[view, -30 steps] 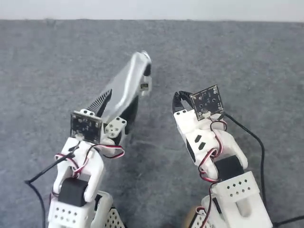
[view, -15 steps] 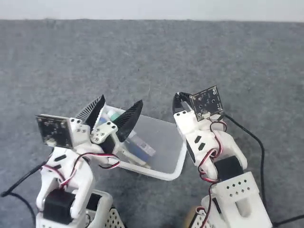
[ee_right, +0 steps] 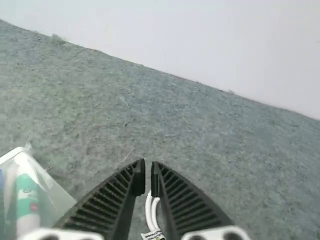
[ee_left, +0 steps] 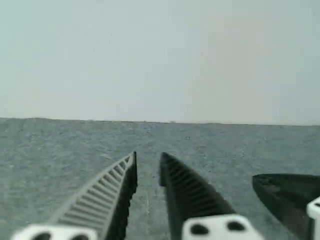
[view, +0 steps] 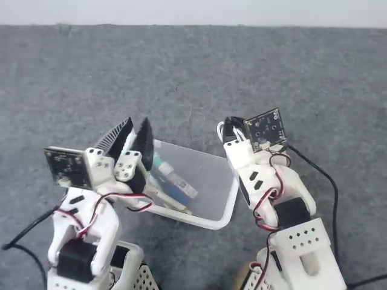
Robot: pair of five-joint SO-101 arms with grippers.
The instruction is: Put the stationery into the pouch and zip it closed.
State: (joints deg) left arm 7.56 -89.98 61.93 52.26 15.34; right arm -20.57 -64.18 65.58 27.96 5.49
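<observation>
A clear pouch [view: 208, 187] lies flat on the grey mat between my two arms. Inside it are a green-and-white item [view: 158, 162] and a blue-and-white one [view: 179, 186]. My left gripper [view: 136, 136] hangs over the pouch's left end, and its fingers [ee_left: 120, 187] are all but shut with nothing between them. At the pouch's right corner my right gripper [view: 230, 131] is shut, with nothing held between its jaws and a thin white cord [ee_right: 149, 205] showing by them. The pouch's edge [ee_right: 22, 167] appears in the right wrist view.
Grey mat [view: 290, 78] stretches open beyond both grippers to a pale wall. The right arm's black cable [view: 323, 175] trails on the mat at the right. One dark finger of the other gripper [ee_left: 285, 195] shows at the side of the left wrist view.
A second ago the left gripper held the pouch lifted and tilted. It then opened, the pouch dropped flat on the mat, and the fingers have closed again. The right arm barely moved.
</observation>
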